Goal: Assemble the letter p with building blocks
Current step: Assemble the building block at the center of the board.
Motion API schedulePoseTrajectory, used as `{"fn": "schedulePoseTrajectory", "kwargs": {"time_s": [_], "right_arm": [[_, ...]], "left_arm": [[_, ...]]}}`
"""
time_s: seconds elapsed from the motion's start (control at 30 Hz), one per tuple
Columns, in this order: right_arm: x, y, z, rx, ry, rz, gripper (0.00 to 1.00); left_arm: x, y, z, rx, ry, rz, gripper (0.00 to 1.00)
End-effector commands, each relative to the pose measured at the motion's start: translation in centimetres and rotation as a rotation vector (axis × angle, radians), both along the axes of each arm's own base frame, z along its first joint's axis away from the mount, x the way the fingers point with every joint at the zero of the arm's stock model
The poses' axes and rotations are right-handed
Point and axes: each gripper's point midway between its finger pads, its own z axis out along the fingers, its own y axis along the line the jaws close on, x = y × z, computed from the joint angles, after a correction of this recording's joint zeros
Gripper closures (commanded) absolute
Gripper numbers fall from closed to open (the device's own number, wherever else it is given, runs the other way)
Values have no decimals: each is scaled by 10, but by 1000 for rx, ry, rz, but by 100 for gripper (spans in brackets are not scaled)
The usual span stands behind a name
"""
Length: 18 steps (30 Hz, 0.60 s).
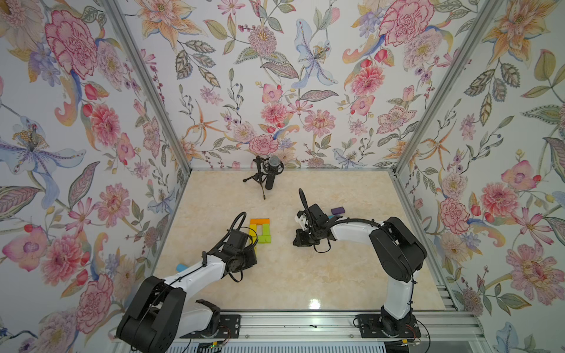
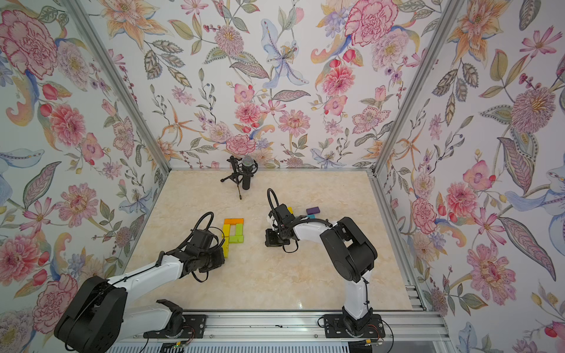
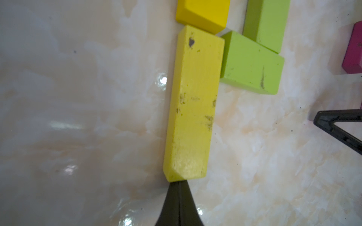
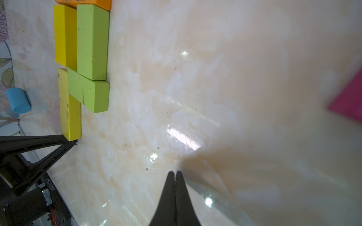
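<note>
The building blocks lie flat as a letter shape in both top views: an orange block (image 1: 260, 220) across the far end, a yellow block (image 1: 252, 228) and a lime green block (image 1: 266, 229) as sides, and a second lime green block (image 1: 264, 239) closing the loop. A long yellow-green block (image 3: 193, 105) runs on as the stem. My left gripper (image 3: 178, 183) is shut with nothing in it, and its tips touch the near end of that stem. My right gripper (image 4: 175, 173) is shut over bare table to the right of the shape. A magenta block (image 4: 348, 99) lies beside it.
A black microphone on a tripod (image 1: 272, 172) stands at the back. A purple block (image 1: 337, 210) and a teal block (image 2: 311, 216) lie behind the right arm. A light blue cylinder (image 1: 182, 267) rests by the left wall. The table (image 1: 305, 275) is cream marble.
</note>
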Motion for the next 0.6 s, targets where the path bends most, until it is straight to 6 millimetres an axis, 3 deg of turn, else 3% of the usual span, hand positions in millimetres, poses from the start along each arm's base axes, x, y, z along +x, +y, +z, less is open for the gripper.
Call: {"fn": "schedulePoseTrajectory", "kwargs": {"time_s": [0.0, 0.57], "right_arm": [[-3, -4, -10, -10, 21, 8, 100], [-4, -9, -13, -2, 33, 3, 100]], "left_arm": [[6, 5, 0, 31, -1, 2, 100], [9, 6, 3, 32, 0, 12, 100]]}}
